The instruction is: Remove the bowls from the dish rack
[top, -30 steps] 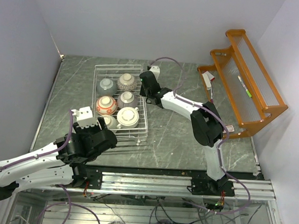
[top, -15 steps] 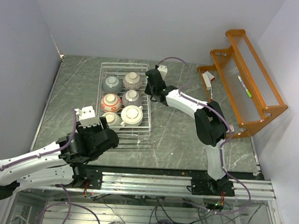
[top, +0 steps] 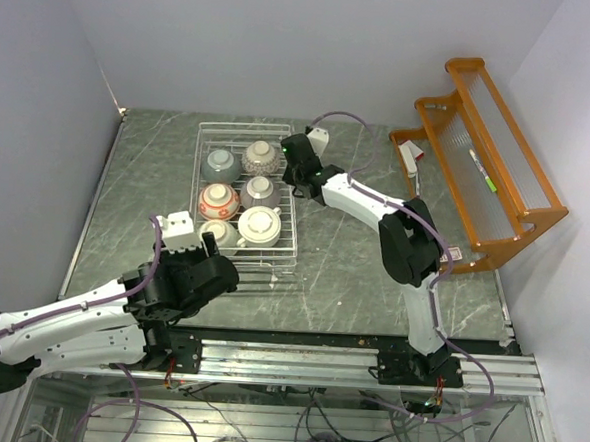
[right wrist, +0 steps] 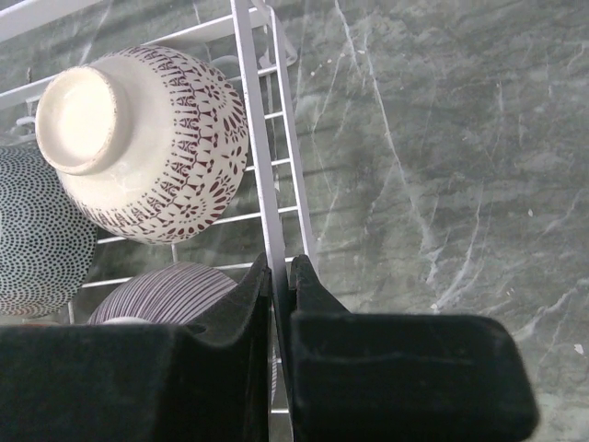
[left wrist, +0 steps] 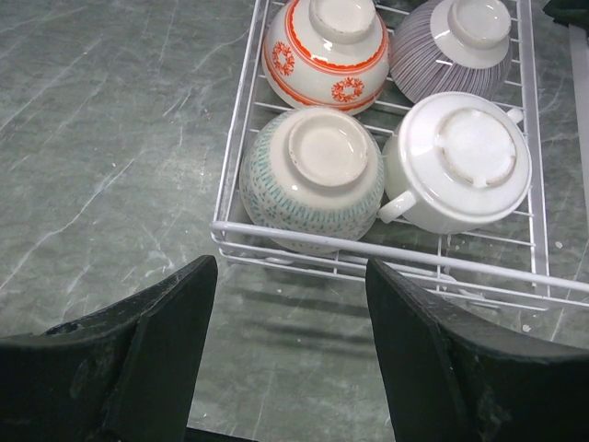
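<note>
At the middle of the grey-green marbled bench (top: 136, 191), between pale walls (top: 286, 40), the white dish rack (top: 241, 126) holds six upturned bowls (top: 221, 164). The right arm (top: 361, 200) has its jaws clamped on the rack's 3 o'clock rim wire. The left arm (top: 68, 327), at 6 o'clock, hovers with jaws wide and empty.
</note>
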Tool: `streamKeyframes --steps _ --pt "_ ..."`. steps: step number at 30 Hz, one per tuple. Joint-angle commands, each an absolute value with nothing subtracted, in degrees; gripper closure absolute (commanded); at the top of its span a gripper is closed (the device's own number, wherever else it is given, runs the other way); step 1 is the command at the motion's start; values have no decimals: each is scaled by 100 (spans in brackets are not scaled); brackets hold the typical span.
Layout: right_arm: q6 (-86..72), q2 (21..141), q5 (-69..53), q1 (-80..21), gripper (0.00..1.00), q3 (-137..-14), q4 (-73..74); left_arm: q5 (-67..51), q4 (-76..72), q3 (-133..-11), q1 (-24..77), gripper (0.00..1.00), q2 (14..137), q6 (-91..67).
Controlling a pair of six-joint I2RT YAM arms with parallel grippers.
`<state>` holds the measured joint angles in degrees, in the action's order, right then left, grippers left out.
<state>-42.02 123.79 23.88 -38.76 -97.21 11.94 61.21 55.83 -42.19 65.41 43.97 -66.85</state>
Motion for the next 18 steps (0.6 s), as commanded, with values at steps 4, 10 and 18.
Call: streamKeyframes --steps 4,10,18 --pt "-4878 12928 2935 -3962 100 -10304 950 6174 5350 -4167 6566 23 4399 -6703" --pt "-4906 13146 2889 -4025 100 -10623 966 6175 5295 -4122 6565 23 4302 -6645" --pt "-4841 13435 2745 -4183 100 -10971 960 6145 5365 -4145 6565 23 4308 -6679"
